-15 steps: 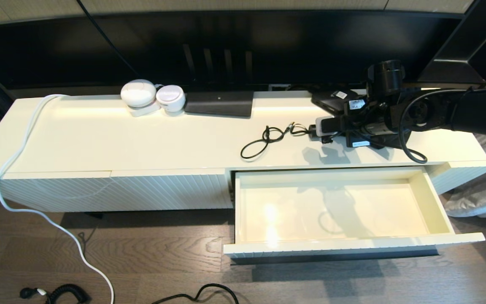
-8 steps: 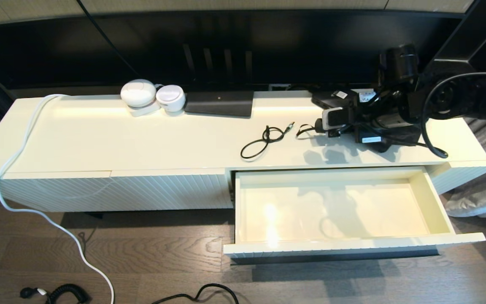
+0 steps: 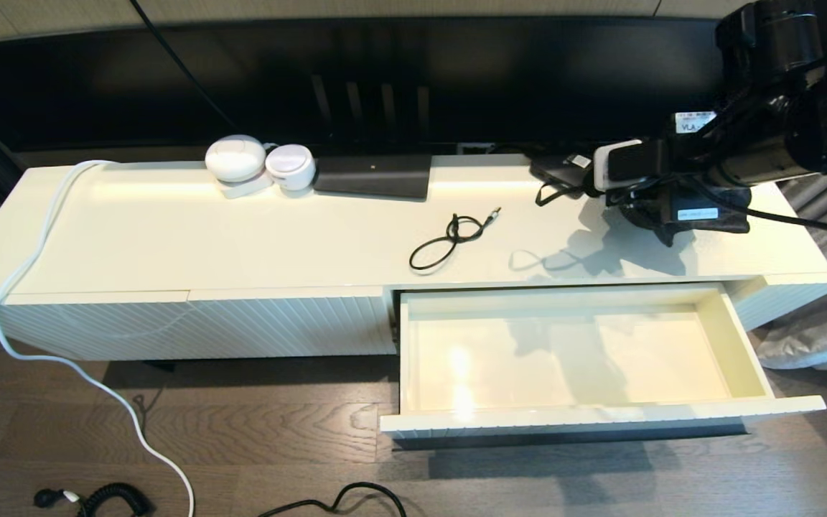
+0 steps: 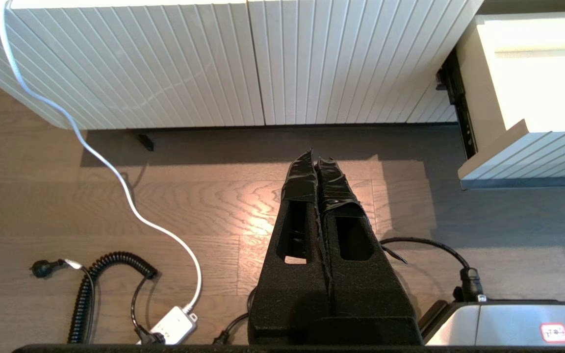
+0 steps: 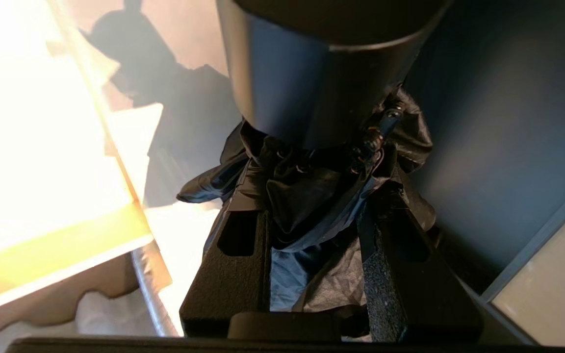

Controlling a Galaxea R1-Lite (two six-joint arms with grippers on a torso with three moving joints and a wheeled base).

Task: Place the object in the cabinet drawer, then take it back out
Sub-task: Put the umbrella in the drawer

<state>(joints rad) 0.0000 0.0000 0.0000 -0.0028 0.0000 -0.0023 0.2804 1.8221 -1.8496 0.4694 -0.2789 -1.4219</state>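
Observation:
The cabinet drawer [image 3: 733, 345] stands pulled out with nothing in it; its ribbed front [image 4: 527, 147] also shows in the left wrist view. My right gripper [image 5: 317, 196] is shut on the object [image 5: 307, 181], a black bundle of folded fabric with a thick dark barrel, like a folded umbrella. The right arm [image 3: 744, 143] holds it up over the cabinet top's back right, behind the drawer. The object's loop strap [image 3: 548, 192] hangs free. My left gripper [image 4: 316, 157] is shut on nothing, parked over the floor before the handle-less ribbed panel [image 4: 263, 63].
On the cabinet top [image 3: 169, 237] lie a looped black cable [image 3: 449, 240], two white round devices [image 3: 235, 158], a flat black box [image 3: 374, 176] and a labelled black box [image 3: 561, 169]. A white cable [image 3: 26, 273] runs down to the floor, where more cables lie.
My right arm has risen and moved right and back with the object. The strap has lifted off the cabinet top. The drawer has not moved.

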